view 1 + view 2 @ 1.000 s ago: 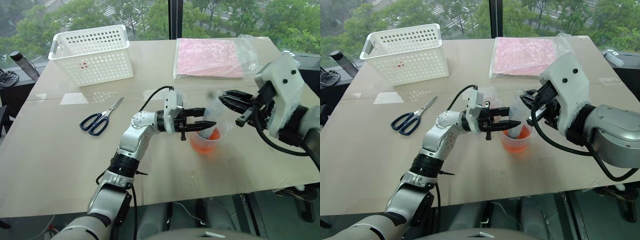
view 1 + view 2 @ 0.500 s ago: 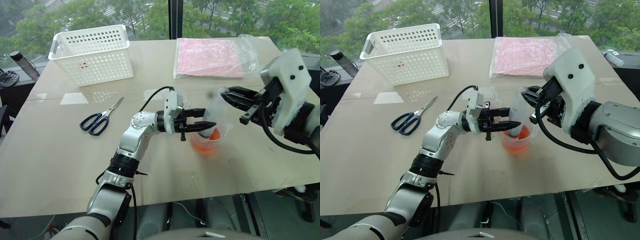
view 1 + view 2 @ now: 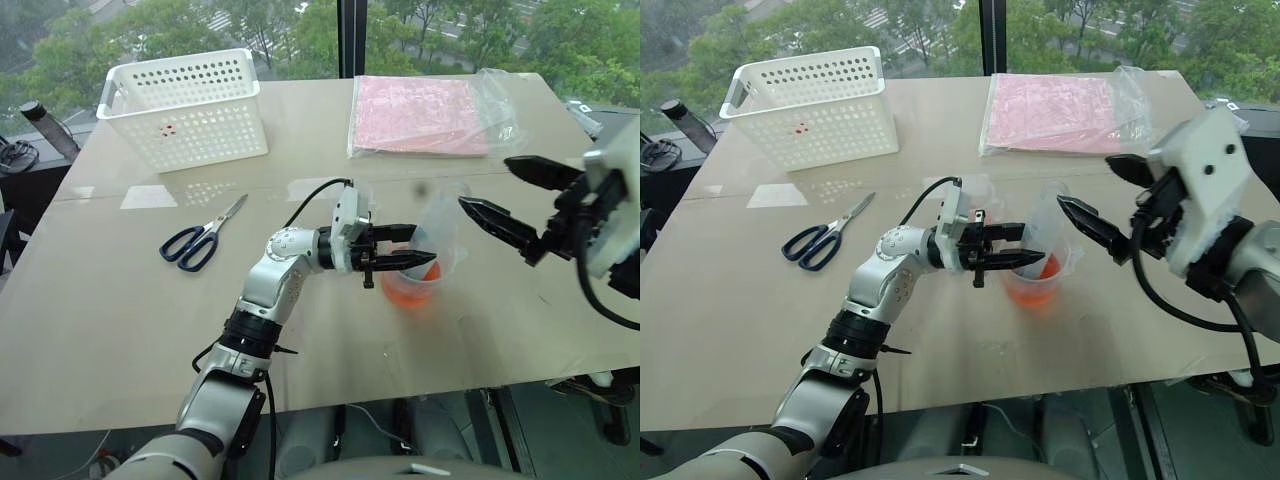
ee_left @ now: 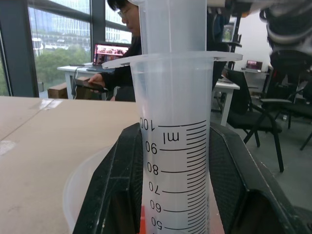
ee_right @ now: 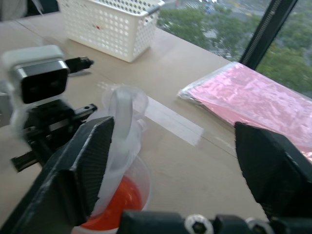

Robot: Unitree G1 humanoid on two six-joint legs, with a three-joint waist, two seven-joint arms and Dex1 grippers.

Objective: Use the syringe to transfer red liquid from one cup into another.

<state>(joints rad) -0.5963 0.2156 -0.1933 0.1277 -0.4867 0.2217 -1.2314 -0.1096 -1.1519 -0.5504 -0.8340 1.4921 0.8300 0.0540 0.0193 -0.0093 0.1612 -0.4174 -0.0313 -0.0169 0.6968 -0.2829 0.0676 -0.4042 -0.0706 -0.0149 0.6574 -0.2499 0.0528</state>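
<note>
Left gripper (image 3: 1012, 258) clenches the syringe (image 3: 1042, 225), upright in the larger beaker (image 3: 1035, 283) of red liquid (image 3: 1032, 293). Right gripper (image 3: 1098, 199), at its 3 o'clock, gapes empty.

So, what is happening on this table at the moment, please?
The robot's left end effector is shut on a large clear plastic syringe, holding it upright with its tip down in a clear plastic beaker of orange-red liquid. The right end effector is open beside the syringe's top, not touching it. A white perforated basket, blue-handled scissors and a clear bag of pink sheets lie unused on the table.
</note>
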